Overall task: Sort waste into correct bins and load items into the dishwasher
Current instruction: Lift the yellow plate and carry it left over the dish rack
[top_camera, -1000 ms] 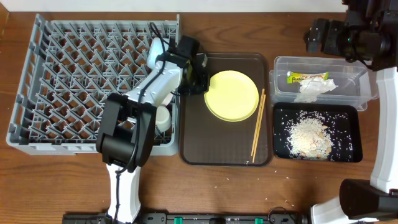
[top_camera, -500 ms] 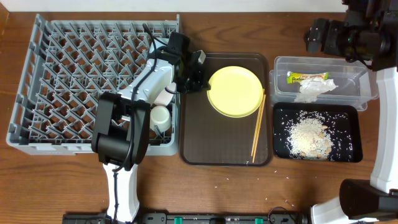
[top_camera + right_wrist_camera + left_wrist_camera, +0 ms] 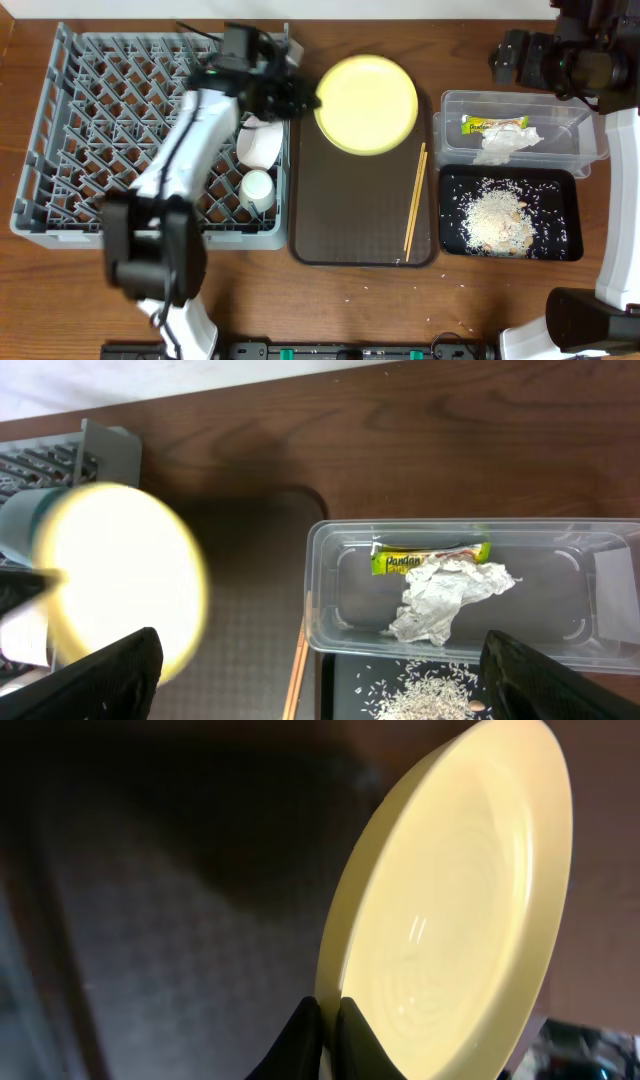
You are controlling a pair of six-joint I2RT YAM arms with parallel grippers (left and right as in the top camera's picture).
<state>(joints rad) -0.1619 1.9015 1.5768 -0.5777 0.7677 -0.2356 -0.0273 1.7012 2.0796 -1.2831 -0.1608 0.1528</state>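
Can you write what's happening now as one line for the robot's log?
left tool: shut on yellow plate rim | plate: tilted over brown tray | chopsticks: on tray | right tool: open, empty

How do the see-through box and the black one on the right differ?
The clear tub is see-through with taller walls; the black tray is opaque, glossy and shallow. The clear tub holds a snack wrapper and a crumpled napkin; the black tray holds loose rice. Both are rectangular and sit one behind the other.

Pale yellow plate [image 3: 367, 104], grey lattice-patterned dish rack [image 3: 100, 130], dark brown serving tray [image 3: 350, 215], green-yellow snack wrapper [image 3: 492, 124], white napkin [image 3: 505, 143], white rice [image 3: 495, 220] speckling the glossy black tray [image 3: 568, 250].
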